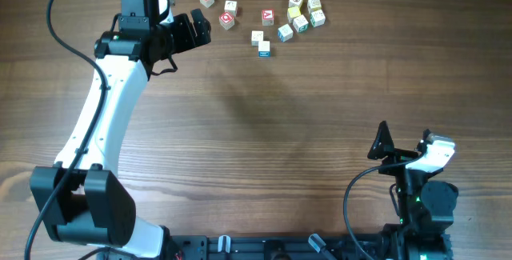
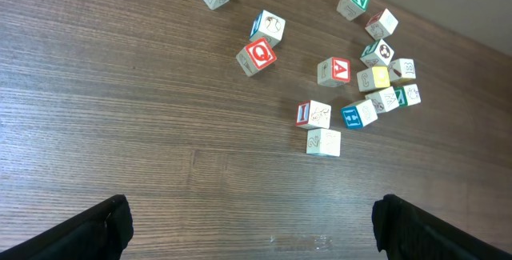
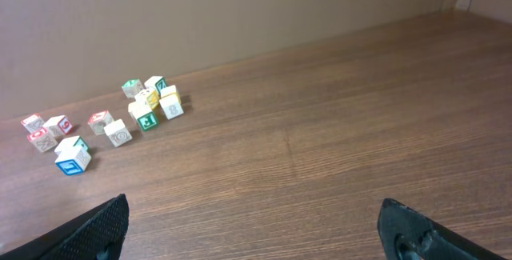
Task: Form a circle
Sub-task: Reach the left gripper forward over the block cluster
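On the wooden table (image 1: 256, 132), the left gripper (image 1: 204, 30) had its jaws spread wide with nothing held. The right gripper (image 1: 406, 142) sat near the front edge, equally wide and empty. The letter cubes (image 1: 300, 22) lay scattered at the far edge, just ahead of the left jaws and well apart from the right.

Letter cubes (image 1: 268, 17) on table (image 1: 240, 132), beside left tool (image 1: 200, 28)

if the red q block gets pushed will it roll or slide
The Q block is a flat-faced cube, so it should slide, not roll. It looks like small rigid wood, probably light. A neighbouring block sits close, so a push that way may shove both.
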